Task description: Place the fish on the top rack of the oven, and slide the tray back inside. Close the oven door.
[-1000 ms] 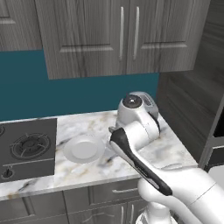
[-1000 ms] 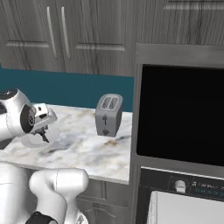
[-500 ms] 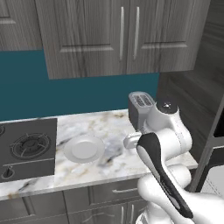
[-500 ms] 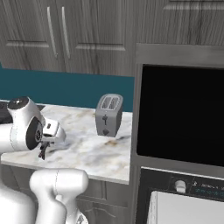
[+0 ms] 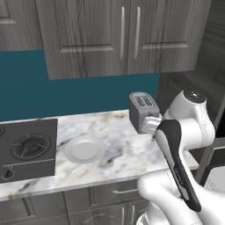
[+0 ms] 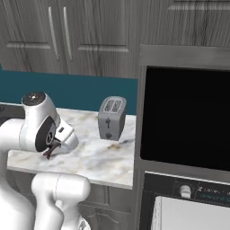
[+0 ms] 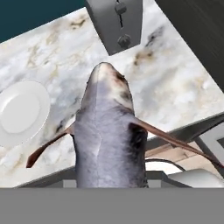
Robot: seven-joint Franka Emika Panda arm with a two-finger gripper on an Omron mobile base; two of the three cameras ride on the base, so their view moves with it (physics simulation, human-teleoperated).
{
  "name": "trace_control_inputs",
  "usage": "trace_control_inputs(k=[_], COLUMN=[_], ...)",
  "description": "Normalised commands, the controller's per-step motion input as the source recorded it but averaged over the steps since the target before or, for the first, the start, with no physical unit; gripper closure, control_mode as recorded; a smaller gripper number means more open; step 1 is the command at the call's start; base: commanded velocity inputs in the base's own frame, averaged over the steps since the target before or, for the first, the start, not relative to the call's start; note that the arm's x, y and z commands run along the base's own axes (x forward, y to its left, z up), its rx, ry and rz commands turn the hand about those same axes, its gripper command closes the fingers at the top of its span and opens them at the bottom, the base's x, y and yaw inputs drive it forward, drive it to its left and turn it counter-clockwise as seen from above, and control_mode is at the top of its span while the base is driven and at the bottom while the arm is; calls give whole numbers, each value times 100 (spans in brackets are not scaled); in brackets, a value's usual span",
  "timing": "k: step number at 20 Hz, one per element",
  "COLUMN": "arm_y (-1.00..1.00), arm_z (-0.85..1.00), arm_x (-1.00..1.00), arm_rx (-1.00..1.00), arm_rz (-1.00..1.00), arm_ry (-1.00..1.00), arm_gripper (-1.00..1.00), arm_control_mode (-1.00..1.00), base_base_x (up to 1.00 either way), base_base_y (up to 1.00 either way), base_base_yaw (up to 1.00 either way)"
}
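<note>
- The fish (image 7: 109, 135) is showing smooth grey skin with a faint silvery sheen, darker along one flank, and thin reddish-brown fins.
- The worktop (image 5: 118, 132) is looking like polished marble, white with grey and tan veining.
- The plate (image 5: 84, 149) is appearing as plain white glazed ceramic, smooth.
- The toaster (image 6: 111, 118) is reading as brushed silver metal, matt, with dark knobs.
- The upper cabinets (image 5: 123, 35) are showing dark grey wood grain, matt, with slim metal handles.
- The oven (image 6: 186, 117) is presenting a black cavity in a grey metal surround.
- The stove (image 5: 28, 149) is looking dark and matt.
</note>
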Motion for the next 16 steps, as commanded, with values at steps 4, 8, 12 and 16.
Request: trace_control_inputs(k=[4,8,12,16], arm_y=[-1,0,0,0], arm_z=[0,0,0,0], arm_x=[-20,-26,-25,0], arm_rx=[1,0,0,0], arm_rz=[-25,-21,-13,0], arm_ry=[-4,-13,-10,0], arm_gripper=[100,100,100,100], arm_control_mode=[-100,-100,100,100], base_base_x=[0,0,-8,-42], base_base_y=[0,0,0,0], base_base_yaw=[0,0,-4,-12])
